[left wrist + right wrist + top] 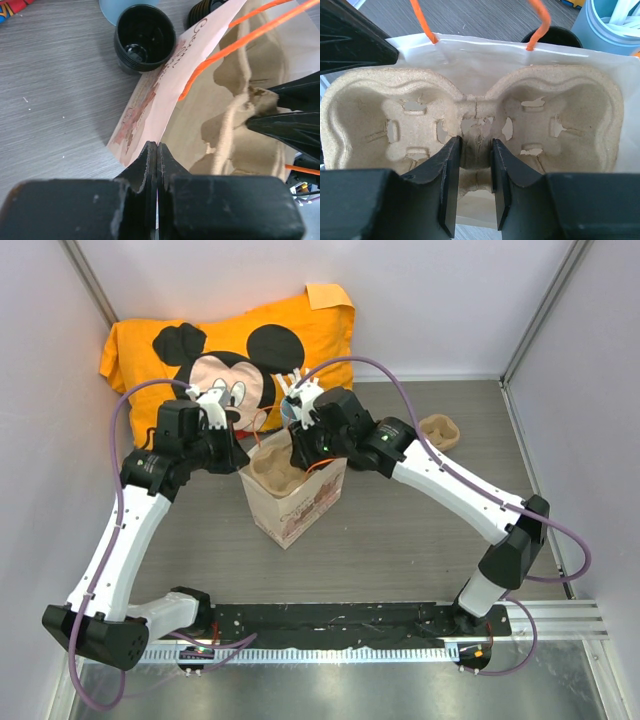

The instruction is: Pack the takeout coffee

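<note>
With the left fingers pinched together on the rim of the paper bag and the right fingers clamped on the middle ridge of the pulp carrier, seating the carrier looked the step in hand, and the next move called for fetching the takeout coffee, which only the left wrist view showed clearly, on the desk just beyond the bag's far side

a robotics lab test cell; plain pale walls close in three sides, with bare aluminium posts at the back corners; two white-and-black robot arms, the left arm and the right arm, are bolted to a black perforated rail at the near edge of a grey wood-grain tabletop; purple cables loop off them; the staged props are an orange mickey mouse shirt, a paper bag and a pulp cup carrier
</note>
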Robot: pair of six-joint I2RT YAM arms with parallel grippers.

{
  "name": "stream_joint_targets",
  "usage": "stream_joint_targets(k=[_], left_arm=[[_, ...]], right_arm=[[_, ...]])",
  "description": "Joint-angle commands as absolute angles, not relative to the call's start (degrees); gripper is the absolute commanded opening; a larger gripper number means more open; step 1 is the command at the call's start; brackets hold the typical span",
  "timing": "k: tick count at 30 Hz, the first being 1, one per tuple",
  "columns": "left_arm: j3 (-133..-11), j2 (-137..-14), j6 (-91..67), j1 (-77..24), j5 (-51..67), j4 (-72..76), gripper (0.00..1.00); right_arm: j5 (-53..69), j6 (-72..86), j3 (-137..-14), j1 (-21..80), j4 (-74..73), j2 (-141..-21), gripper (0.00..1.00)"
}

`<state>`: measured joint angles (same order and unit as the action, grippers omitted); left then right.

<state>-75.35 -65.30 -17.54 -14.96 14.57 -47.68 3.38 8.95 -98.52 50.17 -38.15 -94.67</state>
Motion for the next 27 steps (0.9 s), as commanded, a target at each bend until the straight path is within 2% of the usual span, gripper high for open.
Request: stream_joint_targets(k=[1,11,27], left_arm=[[-77.7,-64.51,-16.7,-14.59,16.43,-46.93,0.0],[-76.9,-63.99,-16.26,-14.68,18.98,-46.76,0.0],[-77.61,-63.9,-15.82,-14.68,17.49,-47.02,0.0]], right_arm=[[0.26,7.47,-99.14,51.41,-36.39,-95.71,0.14],[-7.21,6.77,-102.83,51.59,-36.04,-97.03,0.13],[-12.22,4.48,-98.62,51.59,-35.51,-95.89,0.13]])
